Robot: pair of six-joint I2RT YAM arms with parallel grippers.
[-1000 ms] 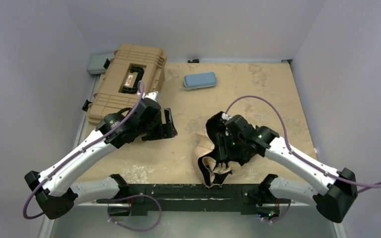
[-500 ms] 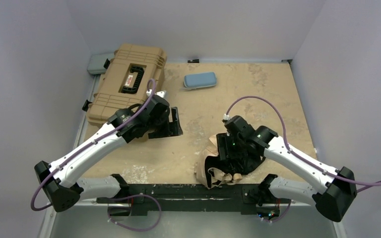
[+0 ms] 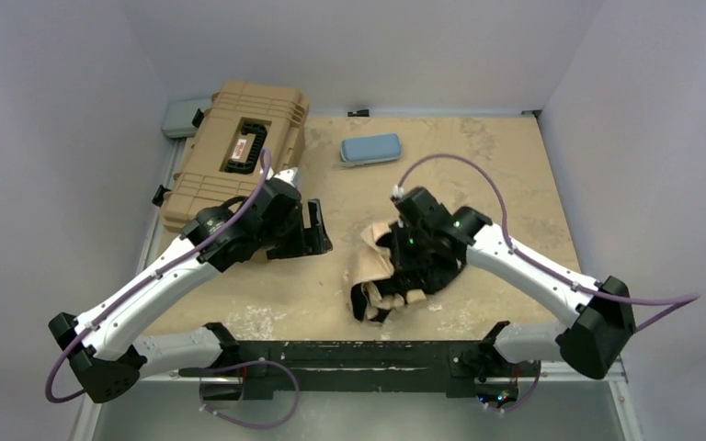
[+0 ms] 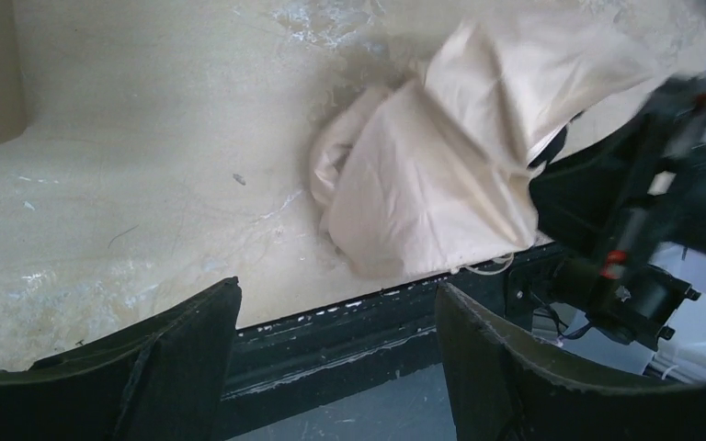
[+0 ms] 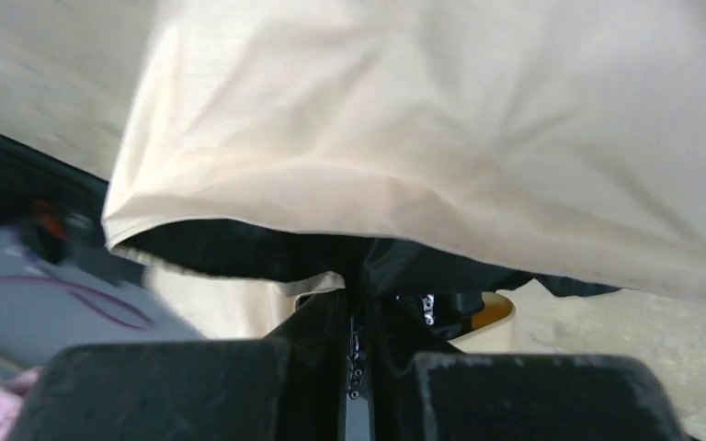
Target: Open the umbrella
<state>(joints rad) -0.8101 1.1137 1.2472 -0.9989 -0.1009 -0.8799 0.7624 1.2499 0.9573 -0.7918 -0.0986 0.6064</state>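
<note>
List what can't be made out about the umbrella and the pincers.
1. Top view: the umbrella shaft is buried under cloth and the right arm.
2. Right wrist view: what the right pincer is shut on, since black folds cover its tips.
3. Left wrist view: the right arm is blurred and cut off by the right edge.
</note>
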